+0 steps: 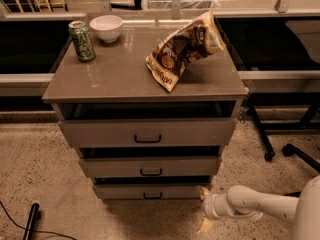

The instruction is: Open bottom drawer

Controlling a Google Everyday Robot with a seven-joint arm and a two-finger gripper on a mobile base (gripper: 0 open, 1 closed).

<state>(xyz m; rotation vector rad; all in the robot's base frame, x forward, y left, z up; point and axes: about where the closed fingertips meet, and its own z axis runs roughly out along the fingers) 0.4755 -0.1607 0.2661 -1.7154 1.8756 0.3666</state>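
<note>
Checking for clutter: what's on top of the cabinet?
A green can, white bowl and snack bag; the bag hides the surface beneath it. The gripper is beside the right end of the bottom drawer.

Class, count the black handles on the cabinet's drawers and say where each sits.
3. One on the top drawer, one on the middle drawer, one on the bottom drawer; none looks hidden. The gripper hangs open near the floor, right of the bottom drawer.
</note>
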